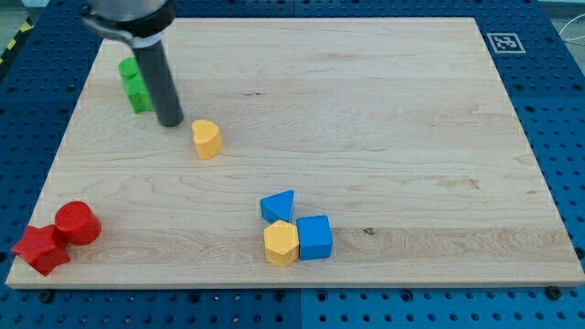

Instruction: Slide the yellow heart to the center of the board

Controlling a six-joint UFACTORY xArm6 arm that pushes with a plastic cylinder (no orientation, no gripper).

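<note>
My tip, a bare rod holding nothing, is standing just left of the yellow heart, apparently not touching. Approach is seemingly finishing; next I am pushing it rightward toward centre.

One camera looks down at a slant from beyond the board's bottom edge, facing its top edge. It stands far enough to show all four corners.
</note>
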